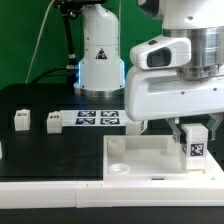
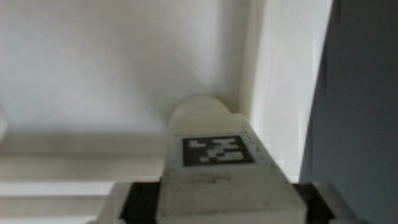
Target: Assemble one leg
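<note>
The jaws are clenched on the leg (image 1: 196, 148), a small white plastic rectangular post with a black-and-white square tag on its face. In the wrist view the leg (image 2: 217, 150) sits squarely between the two fingers (image 2: 134, 203) and its far end reaches out ahead of them. Directly beneath the jaws lies the large white square plastic tray-like part (image 1: 140, 158) on the black worktop (image 1: 40, 150), and the leg is at its corner, close to a raised side wall. From these views I cannot tell whether the leg touches the tray's floor or whether its tip is in the socket. The step in hand looks like fastening the leg in a corner socket. The socket nearest the jaws is hidden, so make sure the tip is in it before turning the leg. Keep the leg upright and the grip firm, and expect to turn it to fasten it. The main risk is that the post tilts. Well away from the jaws, two more small white posts (image 1: 22, 120) stand beside the marker board (image 1: 98, 118).
</note>
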Robot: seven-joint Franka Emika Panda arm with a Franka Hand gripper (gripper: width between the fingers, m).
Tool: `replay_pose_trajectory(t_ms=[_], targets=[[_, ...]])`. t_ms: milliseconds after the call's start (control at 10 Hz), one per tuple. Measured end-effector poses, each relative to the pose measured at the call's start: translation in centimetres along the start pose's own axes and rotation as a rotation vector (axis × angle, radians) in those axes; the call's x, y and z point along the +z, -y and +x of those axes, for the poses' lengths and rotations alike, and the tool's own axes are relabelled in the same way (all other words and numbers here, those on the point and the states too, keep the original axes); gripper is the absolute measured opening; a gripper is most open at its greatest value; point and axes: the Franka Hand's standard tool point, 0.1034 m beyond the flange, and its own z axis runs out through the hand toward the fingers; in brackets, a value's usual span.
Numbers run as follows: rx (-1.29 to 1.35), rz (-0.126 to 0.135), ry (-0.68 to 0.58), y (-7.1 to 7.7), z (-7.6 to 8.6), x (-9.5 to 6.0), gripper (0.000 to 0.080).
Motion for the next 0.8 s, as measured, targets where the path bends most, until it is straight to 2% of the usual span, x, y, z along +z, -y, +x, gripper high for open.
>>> replay_pose_trajectory(t_ms=[100,200,400,800], targets=[[0.141,0.013,0.003,-0.03,0.01,0.0,0.0292],[0.294,0.011,0.002,0.02,-0.01,0.03,0.0291],[0.579,0.027,0.005,0.01,0.04,0.14,0.0292],[1.024,0.035,0.019,0.26,-0.01,0.25,0.0292]])
